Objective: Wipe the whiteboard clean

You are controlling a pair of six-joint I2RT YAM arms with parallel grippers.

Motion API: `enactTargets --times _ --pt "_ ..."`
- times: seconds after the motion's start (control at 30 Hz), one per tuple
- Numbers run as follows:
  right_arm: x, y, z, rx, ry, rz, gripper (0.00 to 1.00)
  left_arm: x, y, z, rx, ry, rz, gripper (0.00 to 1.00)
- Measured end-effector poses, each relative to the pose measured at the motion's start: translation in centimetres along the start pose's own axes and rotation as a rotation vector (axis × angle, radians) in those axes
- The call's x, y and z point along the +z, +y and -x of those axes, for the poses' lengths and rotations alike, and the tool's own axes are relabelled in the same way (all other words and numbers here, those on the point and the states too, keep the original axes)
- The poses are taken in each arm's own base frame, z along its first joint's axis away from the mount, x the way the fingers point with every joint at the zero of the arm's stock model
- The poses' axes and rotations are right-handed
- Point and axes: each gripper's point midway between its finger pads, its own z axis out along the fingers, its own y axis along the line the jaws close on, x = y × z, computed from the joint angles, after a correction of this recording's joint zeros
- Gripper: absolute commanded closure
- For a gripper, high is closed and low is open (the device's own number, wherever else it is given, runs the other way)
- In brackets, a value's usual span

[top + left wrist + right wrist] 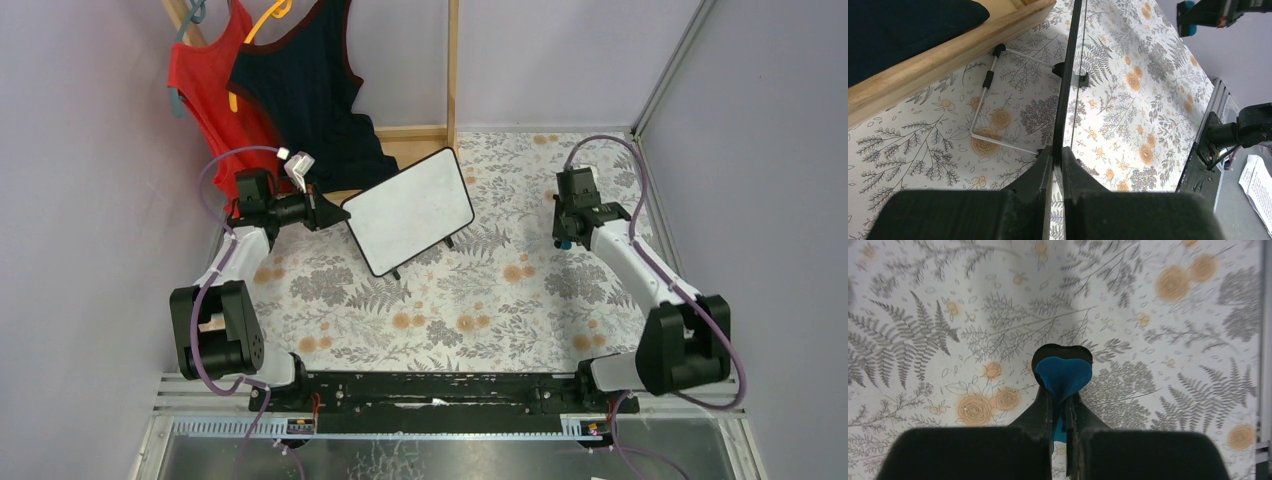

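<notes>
A small whiteboard [410, 210] with a black frame stands tilted on a wire stand [979, 111] at the middle of the floral table; its face looks blank. My left gripper [330, 211] is shut on the board's left edge; in the left wrist view the board's black edge [1068, 75] runs up from between the closed fingers [1045, 170]. My right gripper [565, 240] is off to the board's right, apart from it, and is shut on a blue eraser [1064, 375] with a black back, held above the tablecloth. The eraser's blue tip shows in the top view [565, 243].
A wooden rack [452, 70] stands at the back with a red top [212, 85] and a dark top [320, 90] hanging from it; its base rail [948, 55] lies close behind the board. Grey walls close in both sides. A black rail [440, 390] runs along the near edge.
</notes>
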Motion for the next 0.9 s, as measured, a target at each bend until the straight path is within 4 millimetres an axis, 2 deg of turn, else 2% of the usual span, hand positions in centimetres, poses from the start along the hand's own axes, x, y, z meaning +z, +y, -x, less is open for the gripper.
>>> enactTargets --times 0.13,0.23,0.4,0.6,0.77,0.9 --pt "2.5 0.7 -2.6 0.020 0.131 0.040 0.88 0.0 0.1 0.0 0.000 0.000 0.004 1.00" --pt "3.7 1.2 -3.8 0.031 0.190 0.067 0.81 0.0 0.1 0.0 0.001 0.001 0.007 1.00" --pt "6.1 0.3 -5.7 0.052 0.296 0.057 0.73 0.0 0.2 0.0 0.007 0.003 0.011 1.00" --pt "8.3 -0.8 -6.5 0.063 0.362 0.048 0.65 0.0 0.4 0.0 0.003 0.005 0.013 1.00" --pt "9.0 -1.3 -7.1 0.059 0.389 0.042 0.47 0.1 0.5 0.0 0.000 0.008 0.014 1.00" --pt "9.3 -1.3 -7.3 0.060 0.394 0.051 0.38 0.1 0.5 0.0 0.002 0.010 0.014 1.00"
